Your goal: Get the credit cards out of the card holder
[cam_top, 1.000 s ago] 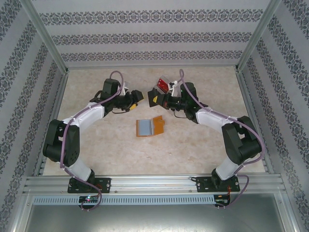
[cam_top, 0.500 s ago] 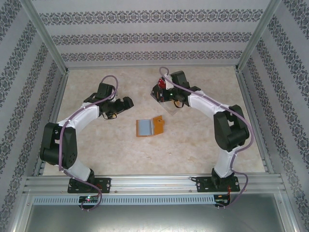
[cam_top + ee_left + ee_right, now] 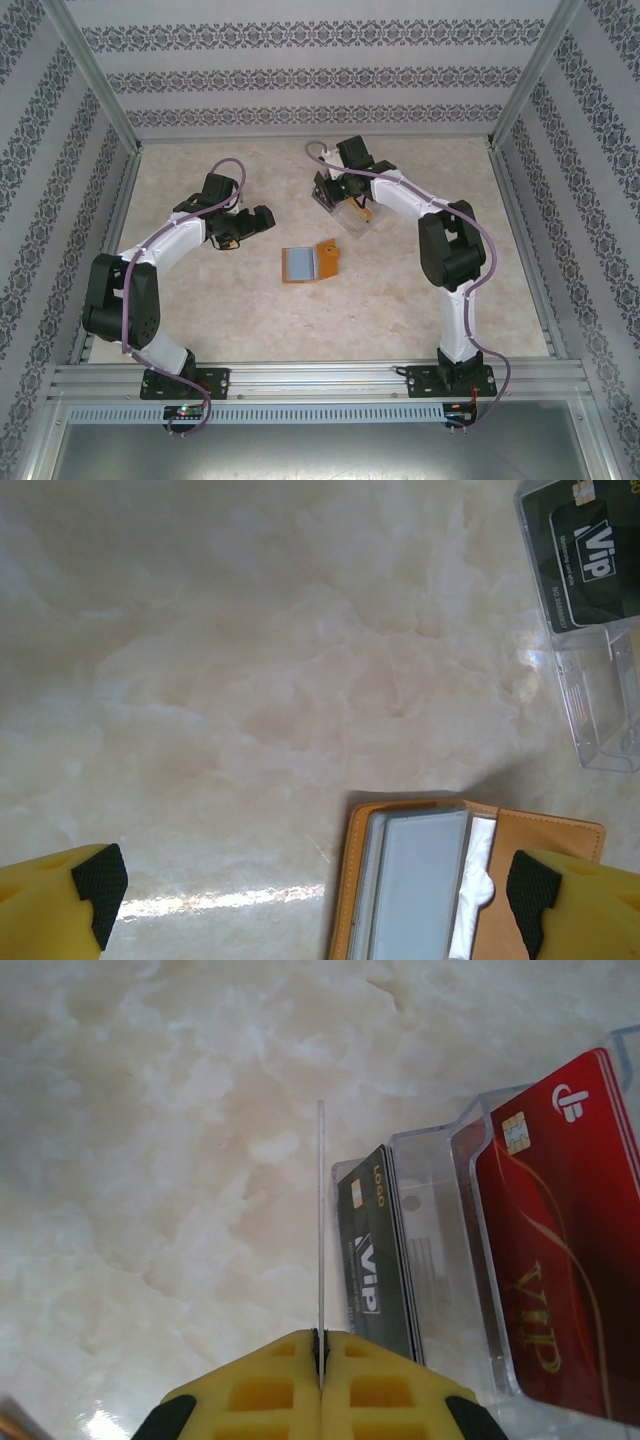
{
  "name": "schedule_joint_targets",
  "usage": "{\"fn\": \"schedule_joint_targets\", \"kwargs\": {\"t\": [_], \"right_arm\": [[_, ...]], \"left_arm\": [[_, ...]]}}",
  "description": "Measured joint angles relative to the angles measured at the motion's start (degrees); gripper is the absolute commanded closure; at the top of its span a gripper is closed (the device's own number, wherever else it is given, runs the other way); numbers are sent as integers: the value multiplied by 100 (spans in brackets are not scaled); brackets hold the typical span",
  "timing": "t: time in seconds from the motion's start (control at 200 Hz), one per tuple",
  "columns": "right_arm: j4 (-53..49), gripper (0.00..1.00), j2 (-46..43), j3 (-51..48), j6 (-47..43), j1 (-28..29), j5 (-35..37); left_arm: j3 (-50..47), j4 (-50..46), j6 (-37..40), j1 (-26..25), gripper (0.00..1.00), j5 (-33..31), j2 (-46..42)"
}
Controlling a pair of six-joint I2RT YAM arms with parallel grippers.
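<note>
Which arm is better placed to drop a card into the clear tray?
Right. The right gripper is shut on a thin card, edge-on, right by the tray. The left gripper is open, to the left of the card holder.

**A:** what's the left wrist cam got?

**B:** left gripper [image 3: 315, 885] with its jaws spread wide, black pads [image 3: 98, 880] down in both bottom corners. card holder [image 3: 420, 880] lies open on the marbled worktop [image 3: 250, 680], grey-blue pocket facing up, closer to the right jaw.

**A:** any cards?

**B:** dark grey "Vip" card [image 3: 590, 560] sits in a clear tray [image 3: 600, 710] top right, apart from the holder.
</note>
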Motion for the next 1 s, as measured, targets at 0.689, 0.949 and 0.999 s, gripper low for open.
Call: {"fn": "schedule_joint_targets", "kwargs": {"t": [0.689,0.949,0.999], "right_arm": [[-680,87,603,772,-590,0,354],[-894,69,640,887,-605,26,396],[-885,69,634,901,-584,37,396]], "left_arm": [[0,-2,160,0,1,299,52],[0,-4,160,0,1,411,52],[0,-4,160,0,1,450,52]]}}
